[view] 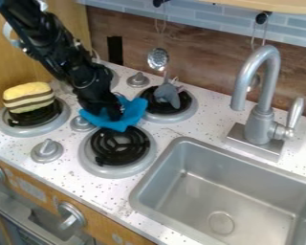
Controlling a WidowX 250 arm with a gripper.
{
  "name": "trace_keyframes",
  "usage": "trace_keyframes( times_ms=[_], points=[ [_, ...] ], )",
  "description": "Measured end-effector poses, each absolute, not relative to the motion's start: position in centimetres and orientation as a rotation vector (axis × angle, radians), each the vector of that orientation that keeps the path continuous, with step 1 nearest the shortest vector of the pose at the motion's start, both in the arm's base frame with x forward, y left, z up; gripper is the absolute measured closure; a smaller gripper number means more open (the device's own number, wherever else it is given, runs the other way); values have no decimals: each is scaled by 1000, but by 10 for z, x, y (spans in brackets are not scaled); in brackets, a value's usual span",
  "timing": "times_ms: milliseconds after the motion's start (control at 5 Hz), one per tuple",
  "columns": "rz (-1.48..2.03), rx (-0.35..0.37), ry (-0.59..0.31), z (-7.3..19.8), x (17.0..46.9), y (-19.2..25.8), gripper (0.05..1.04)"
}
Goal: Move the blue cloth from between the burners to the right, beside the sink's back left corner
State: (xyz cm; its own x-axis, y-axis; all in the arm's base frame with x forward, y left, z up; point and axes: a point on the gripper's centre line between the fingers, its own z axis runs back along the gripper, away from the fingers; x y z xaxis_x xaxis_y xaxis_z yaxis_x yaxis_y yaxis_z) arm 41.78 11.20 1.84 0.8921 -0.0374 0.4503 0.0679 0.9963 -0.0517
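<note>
The black gripper (112, 114) points down over the middle of the stove, pressed into a blue cloth (131, 114) that bunches around its tip. Whether the fingers grip the cloth is hidden by its folds. The cloth lies between the burners, its lower edge by the top of the front burner (120, 146). To the left, a yellow, brown-striped toy (29, 97) rests on the left burner (33, 116). A grey utensil (168, 94) stands over the back right burner (171, 105).
A metal sink (229, 191) takes up the lower right, with a tall faucet (263, 112) behind it. Stove knobs (47, 150) rise between the burners. A slotted spoon (158, 59) hangs at the back wall.
</note>
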Motion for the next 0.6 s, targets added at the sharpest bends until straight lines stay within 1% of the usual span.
trace_keyframes(
  times_ms=[200,400,600],
  points=[
    [-23,-71,-487,12,427,109,83],
    [-52,-77,-495,12,439,99,83],
    [-87,-119,-500,16,446,87,83]
  ],
)
